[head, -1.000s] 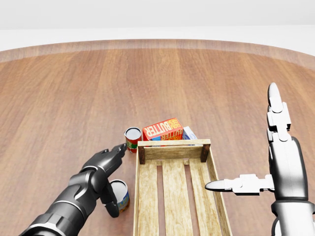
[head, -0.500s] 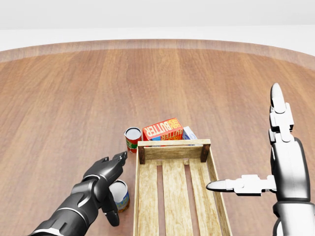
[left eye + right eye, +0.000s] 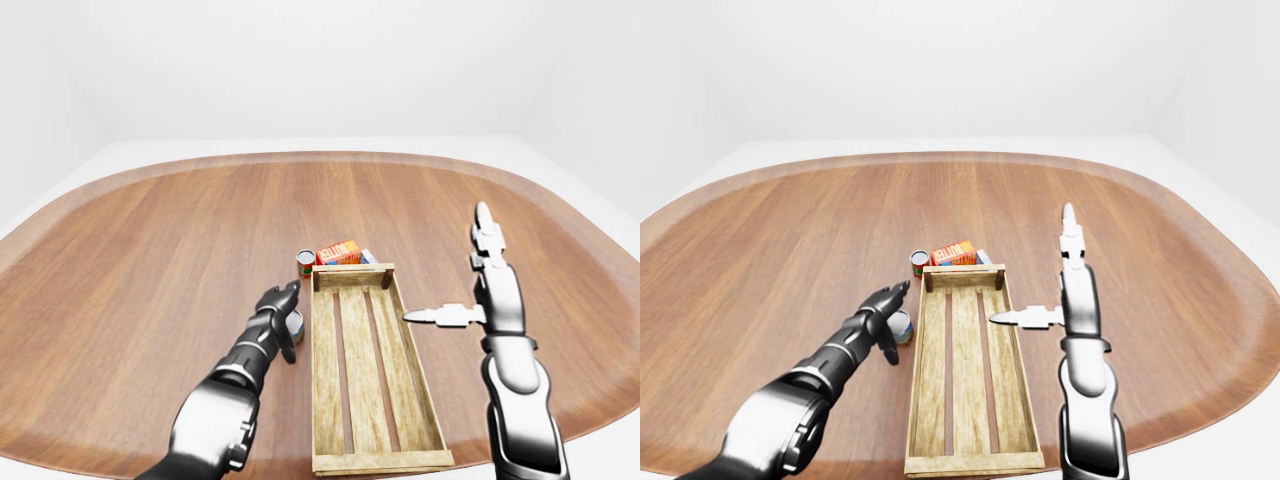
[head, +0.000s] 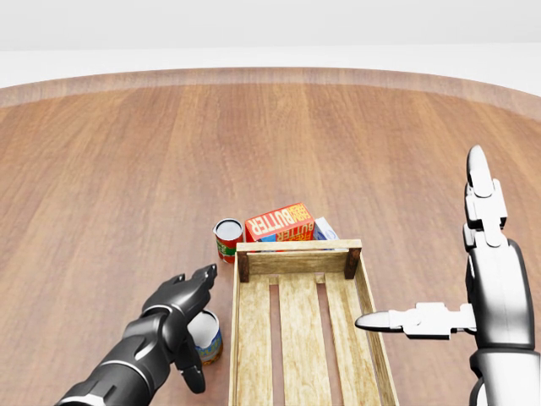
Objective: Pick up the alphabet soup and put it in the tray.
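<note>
- While the left hand (image 3: 277,312) hovers with fingers spread over the nearer can (image 3: 295,322), left-eye view, it grips nothing; it should likely settle lower and close squarely round the can's sides.
- Head view: which can is the soup I cannot tell; the nearer can (image 4: 205,335), silver-topped with a blue and orange label, stands just left of the tray (image 4: 306,326), the red can (image 4: 227,238) farther off beside the butter box (image 4: 280,223).
- Right-eye view: the right hand (image 3: 1060,292) is released, fingers straight, above the tray's right rail.
</note>
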